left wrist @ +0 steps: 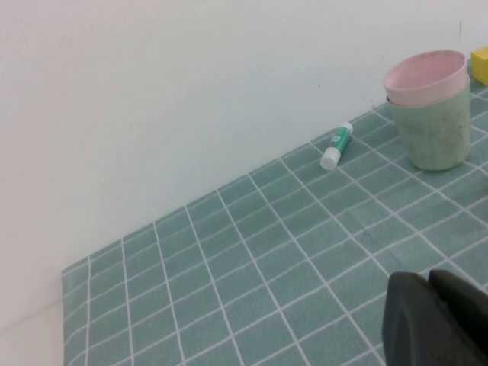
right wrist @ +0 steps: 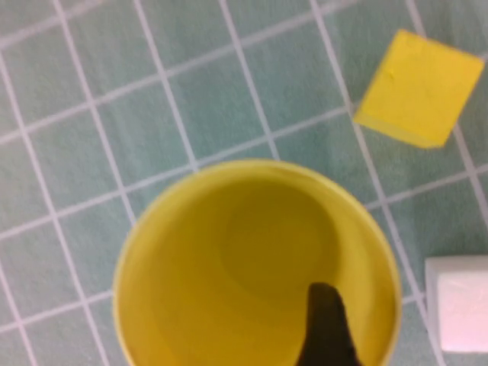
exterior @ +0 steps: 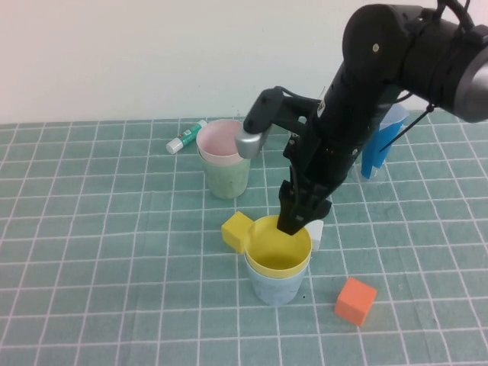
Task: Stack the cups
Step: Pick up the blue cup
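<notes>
A yellow cup point(exterior: 268, 252) point(right wrist: 229, 259) sits nested in a light blue cup point(exterior: 273, 288) near the table's front centre. My right gripper point(exterior: 299, 219) is at the yellow cup's far rim, open; one dark finger point(right wrist: 326, 324) hangs above the cup's opening, while the other finger is out of the wrist view. Further back, a pink cup point(exterior: 221, 145) point(left wrist: 425, 78) sits nested in a pale green cup point(exterior: 227, 178) point(left wrist: 438, 130). My left gripper point(left wrist: 431, 293) is shut with nothing in it, high over the tiled cloth and well away from the cups; it does not show in the high view.
A yellow cube point(exterior: 238, 230) point(right wrist: 418, 88) and a white cube point(exterior: 315, 232) point(right wrist: 457, 313) lie close beside the yellow cup. An orange cube point(exterior: 355, 300) lies at the front right. A green-white tube point(exterior: 185, 136) point(left wrist: 336, 146) lies by the back wall. A blue-and-white cone point(exterior: 381, 145) stands behind my right arm.
</notes>
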